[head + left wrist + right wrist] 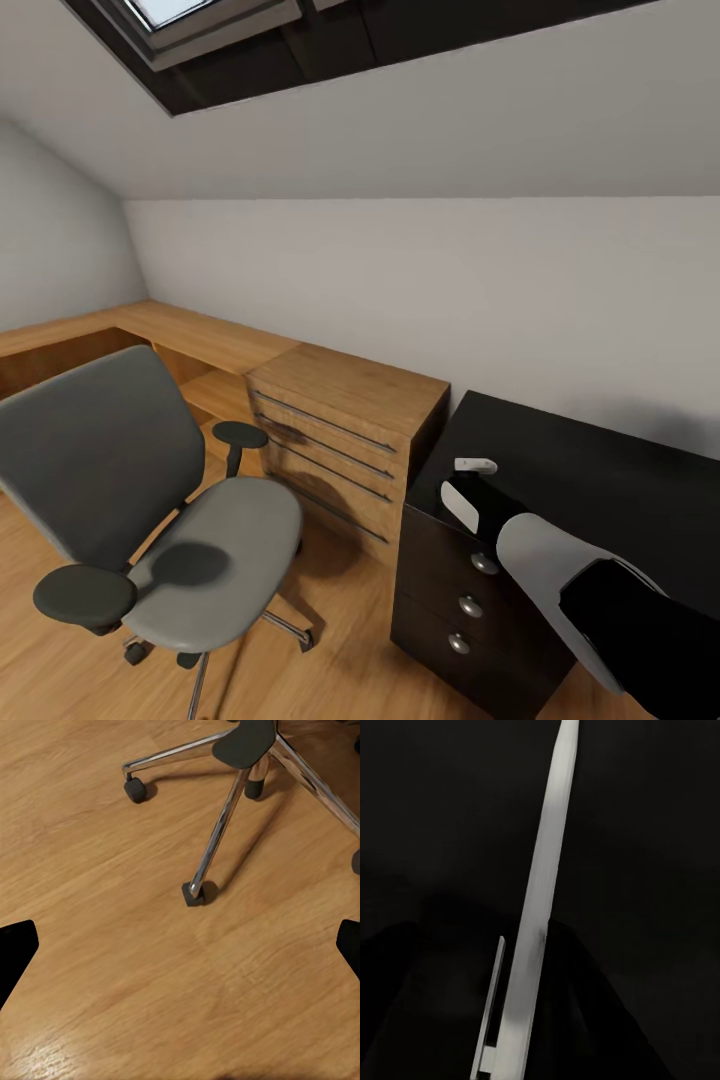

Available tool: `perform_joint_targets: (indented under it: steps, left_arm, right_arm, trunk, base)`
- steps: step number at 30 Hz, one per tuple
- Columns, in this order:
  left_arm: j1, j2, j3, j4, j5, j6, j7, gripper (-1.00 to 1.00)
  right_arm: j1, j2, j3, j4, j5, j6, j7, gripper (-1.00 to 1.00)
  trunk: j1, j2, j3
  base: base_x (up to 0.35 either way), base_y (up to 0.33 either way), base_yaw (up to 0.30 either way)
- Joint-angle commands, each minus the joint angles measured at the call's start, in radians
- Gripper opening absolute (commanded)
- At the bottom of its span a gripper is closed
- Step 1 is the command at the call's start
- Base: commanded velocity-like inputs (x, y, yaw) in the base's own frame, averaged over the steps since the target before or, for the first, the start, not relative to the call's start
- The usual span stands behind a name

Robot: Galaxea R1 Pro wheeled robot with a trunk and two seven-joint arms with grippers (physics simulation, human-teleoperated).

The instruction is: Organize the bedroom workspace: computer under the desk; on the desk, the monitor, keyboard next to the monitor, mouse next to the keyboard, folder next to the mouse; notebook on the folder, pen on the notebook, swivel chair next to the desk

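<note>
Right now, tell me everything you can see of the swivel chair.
The swivel chair has a grey back and seat, black padded armrests and a chrome star base on dark casters. It stands upright on the wood floor, its seat bare, turned toward the black desk. It sits in front of the oak drawer chest; nothing but the floor touches it.

The swivel chair [150, 510] has a matt grey cloth-like seat and back, matt black armrests and a shiny chrome base. The floor [150, 982] is smooth, lightly glossy wood. The pen [540, 915] looks like satin silvery metal.
</note>
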Motion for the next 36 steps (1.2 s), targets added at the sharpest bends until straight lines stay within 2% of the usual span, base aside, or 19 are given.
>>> perform_joint_targets:
  steps: [1, 36]
  left_arm:
    - [0.000, 0.000, -0.001, -0.001, 0.008, -0.004, 0.001, 1.00]
    - [0.000, 0.000, -0.001, -0.001, 0.008, -0.004, 0.002, 1.00]
  right_arm:
    - [0.000, -0.001, 0.008, 0.022, -0.007, 0.011, -0.006, -1.00]
    - [0.000, -0.001, 0.003, 0.012, -0.016, 0.018, -0.007, -1.00]
  trunk:
    - [0.000, 0.000, -0.001]
    - [0.000, 0.000, -0.001]
  base:
    - [0.000, 0.000, 0.000]
    - [0.000, 0.000, 0.000]
